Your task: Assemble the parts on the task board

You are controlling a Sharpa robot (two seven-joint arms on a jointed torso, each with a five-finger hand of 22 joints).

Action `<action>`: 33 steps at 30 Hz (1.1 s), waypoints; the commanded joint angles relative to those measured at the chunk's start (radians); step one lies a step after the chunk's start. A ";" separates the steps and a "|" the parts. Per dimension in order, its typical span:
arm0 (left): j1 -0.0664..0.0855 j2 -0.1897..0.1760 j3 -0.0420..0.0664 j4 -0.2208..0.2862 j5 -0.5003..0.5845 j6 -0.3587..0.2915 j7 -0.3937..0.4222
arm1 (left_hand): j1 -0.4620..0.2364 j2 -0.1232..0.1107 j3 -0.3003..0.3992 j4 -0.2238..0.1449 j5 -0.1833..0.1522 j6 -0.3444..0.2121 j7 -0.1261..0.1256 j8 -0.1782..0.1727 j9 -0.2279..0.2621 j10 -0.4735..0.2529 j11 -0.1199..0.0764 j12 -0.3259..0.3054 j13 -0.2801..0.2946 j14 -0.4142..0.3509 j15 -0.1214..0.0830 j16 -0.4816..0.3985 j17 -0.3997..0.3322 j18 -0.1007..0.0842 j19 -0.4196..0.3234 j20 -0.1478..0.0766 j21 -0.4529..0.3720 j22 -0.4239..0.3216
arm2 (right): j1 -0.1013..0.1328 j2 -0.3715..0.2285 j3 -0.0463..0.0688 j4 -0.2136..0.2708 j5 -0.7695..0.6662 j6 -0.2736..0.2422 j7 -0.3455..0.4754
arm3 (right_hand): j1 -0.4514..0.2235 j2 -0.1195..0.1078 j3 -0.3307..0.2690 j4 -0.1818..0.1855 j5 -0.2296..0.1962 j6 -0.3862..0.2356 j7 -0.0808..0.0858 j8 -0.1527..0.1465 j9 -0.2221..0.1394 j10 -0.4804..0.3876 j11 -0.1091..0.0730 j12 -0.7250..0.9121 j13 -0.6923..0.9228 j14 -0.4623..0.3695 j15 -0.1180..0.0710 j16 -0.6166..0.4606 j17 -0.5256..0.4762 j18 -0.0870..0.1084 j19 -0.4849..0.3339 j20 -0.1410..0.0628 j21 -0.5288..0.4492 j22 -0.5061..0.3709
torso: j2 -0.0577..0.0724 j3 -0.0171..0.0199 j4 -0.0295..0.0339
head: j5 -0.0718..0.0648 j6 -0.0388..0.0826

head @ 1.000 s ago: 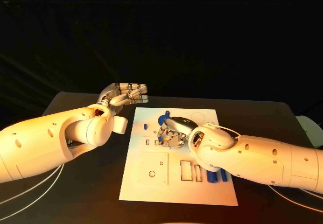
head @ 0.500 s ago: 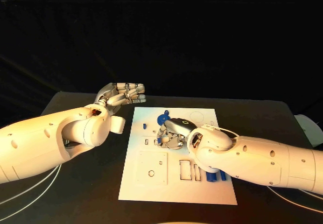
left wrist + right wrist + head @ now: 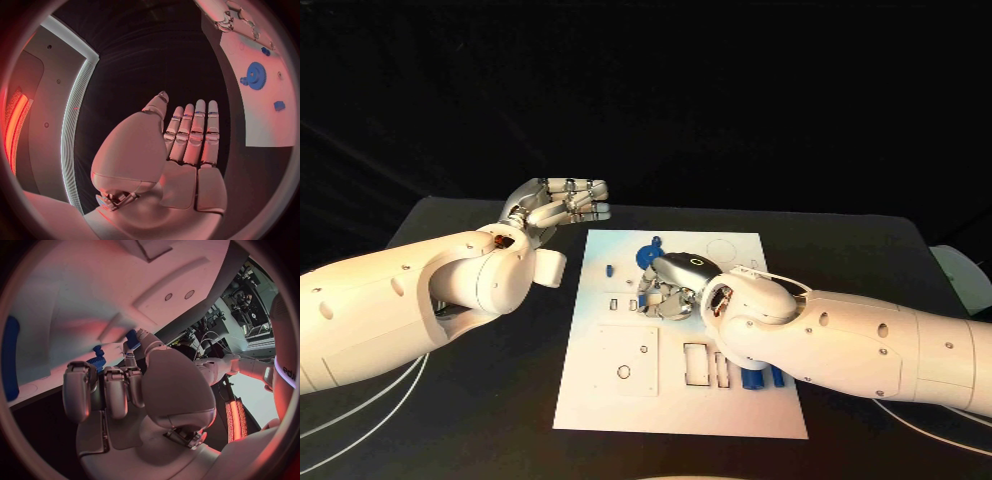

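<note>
Centrally on the black surface [image 3: 473,400] lies the white task board [image 3: 678,400]. Over its upper middle the right hand [image 3: 672,285] bends down, fingers [image 3: 115,390] curled beside a blue gear [image 3: 651,252]; whether they hold a part I cannot tell. Two blue pegs [image 3: 764,377] lie by the right forearm. Just beyond the board's left edge the left hand [image 3: 563,205] hovers, fingers [image 3: 194,132] straight and holding nothing.

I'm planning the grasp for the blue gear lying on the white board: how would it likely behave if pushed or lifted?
The blue gear lies flat on the task board, so it would probably slide rather than roll. It looks like rigid plastic, likely light. Its toothed rim should give fingers some purchase, though its low profile may make lifting fiddly.
</note>
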 commanded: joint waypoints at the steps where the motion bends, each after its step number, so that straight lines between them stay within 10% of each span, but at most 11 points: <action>1: 0.001 0.000 0.001 0.003 0.002 0.017 0.005 | 0.003 -0.002 -0.002 -0.004 -0.006 -0.003 0.008 -0.004 0.000 -0.002 -0.002 -0.006 0.001 0.007 0.002 -0.007 0.001 0.003 -0.009 0.000 -0.006 -0.001 | -0.005 -0.002 -0.004 -0.005 -0.029 0.047 -0.036 | -0.012 -0.002 -0.004 0.004 -0.004 -0.010 0.001 -0.003 -0.004 0.043 0.003 -0.006 0.189 0.096 0.002 0.000 0.228 -0.006 -0.005 -0.003 -0.005 0.108 | 0.000 0.0001 -0.0006 | 0.000 0.000; 29: 0.001 0.000 0.001 0.001 0.002 0.028 0.001 | 0.002 -0.002 -0.003 -0.004 -0.006 -0.003 0.008 -0.004 0.000 -0.002 -0.002 -0.006 0.000 0.007 0.002 -0.007 0.001 0.003 -0.009 0.000 -0.006 -0.001 | -0.007 0.004 -0.004 -0.008 -0.023 0.020 -0.027 | -0.062 -0.055 -0.037 0.021 -0.005 -0.088 0.036 -0.052 -0.026 0.011 0.035 -0.038 0.157 0.097 0.028 0.002 0.233 -0.003 -0.013 0.019 -0.022 0.099 | 0.000 0.0005 -0.0006 | -0.002 0.007; 33: 0.001 0.001 0.001 0.001 0.002 0.030 -0.001 | 0.001 -0.002 -0.003 -0.004 -0.006 -0.004 0.008 -0.005 -0.001 -0.003 -0.001 -0.007 0.000 0.007 0.002 -0.008 0.001 0.003 -0.009 0.000 -0.006 -0.001 | -0.008 0.003 -0.004 -0.007 -0.022 0.001 -0.022 | -0.110 -0.083 -0.104 0.056 -0.103 -0.128 0.050 -0.076 -0.039 -0.005 0.048 -0.051 0.143 0.099 0.041 0.005 0.242 -0.003 -0.014 0.031 -0.025 0.099 | 0.001 0.0009 -0.0004 | -0.003 0.008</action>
